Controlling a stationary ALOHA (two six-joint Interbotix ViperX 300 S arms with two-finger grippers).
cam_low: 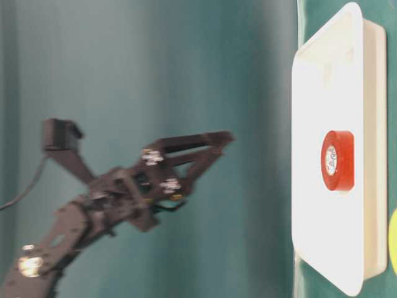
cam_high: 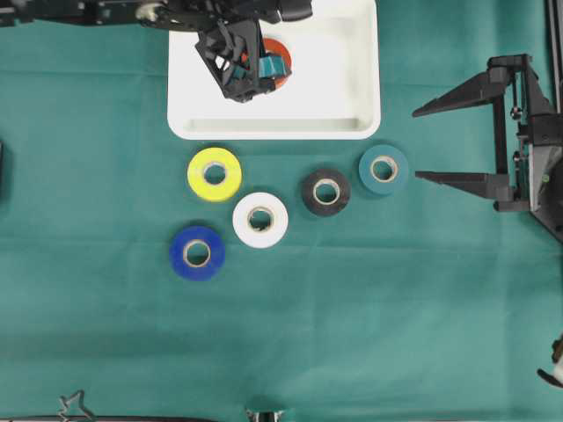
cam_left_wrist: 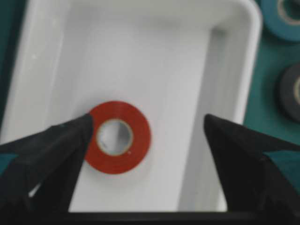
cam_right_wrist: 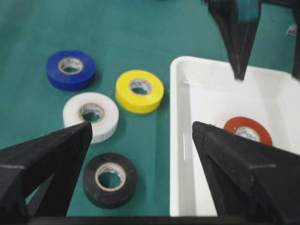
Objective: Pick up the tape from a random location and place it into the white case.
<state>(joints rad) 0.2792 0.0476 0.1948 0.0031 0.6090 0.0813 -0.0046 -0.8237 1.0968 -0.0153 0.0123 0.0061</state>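
Note:
A red tape [cam_left_wrist: 118, 137] lies flat on the floor of the white case [cam_left_wrist: 140, 56], free of any grip. My left gripper [cam_left_wrist: 147, 121] hangs open over it, and one fingertip overlaps the roll's left edge in the left wrist view. The table-level view shows that gripper [cam_low: 214, 149] well clear of the case [cam_low: 322, 81] and the tape [cam_low: 338, 160]. Overhead, the left gripper [cam_high: 251, 61] covers most of the red tape [cam_high: 280, 48]. My right gripper [cam_high: 417, 145] stands open at the right, holding nothing.
Several rolls lie on the green cloth in front of the case rim [cam_high: 273, 130]: yellow [cam_high: 215, 173], white [cam_high: 260, 219], blue [cam_high: 197, 252], black [cam_high: 326, 192] and teal [cam_high: 383, 169]. The teal roll is nearest the right gripper.

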